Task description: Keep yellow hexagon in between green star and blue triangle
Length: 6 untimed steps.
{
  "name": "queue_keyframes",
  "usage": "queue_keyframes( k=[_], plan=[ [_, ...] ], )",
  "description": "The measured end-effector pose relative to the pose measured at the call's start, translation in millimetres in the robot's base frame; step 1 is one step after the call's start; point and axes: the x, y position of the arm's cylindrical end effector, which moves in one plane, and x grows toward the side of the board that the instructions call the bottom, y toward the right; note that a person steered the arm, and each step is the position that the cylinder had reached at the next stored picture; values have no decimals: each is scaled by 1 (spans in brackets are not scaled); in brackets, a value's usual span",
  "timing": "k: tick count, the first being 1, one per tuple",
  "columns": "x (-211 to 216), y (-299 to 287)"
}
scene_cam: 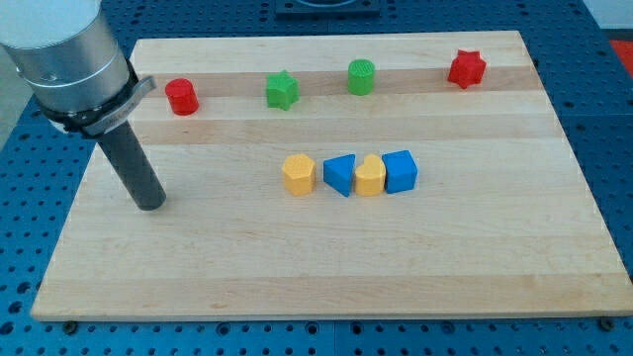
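The yellow hexagon (298, 174) sits near the board's middle, at the left end of a row. Just right of it, across a small gap, is the blue triangle (339, 174), then a yellow heart-like block (369, 176), then a blue cube (400, 170). The green star (282, 90) lies near the view's top, above the hexagon and apart from it. My tip (150, 203) rests on the board at the view's left, well left of the yellow hexagon and touching no block.
A red cylinder (181, 96) lies at the top left, close above my rod. A green cylinder (361, 76) and a red star (467, 68) lie along the top. The wooden board (316, 277) ends on a blue perforated table.
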Motion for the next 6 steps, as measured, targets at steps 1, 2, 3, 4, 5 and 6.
queue_keyframes(
  k=[1, 2, 3, 4, 5, 6],
  plan=[
    [35, 23],
    [56, 79],
    [44, 140],
    [17, 161],
    [-20, 162],
    [-61, 162]
  ],
)
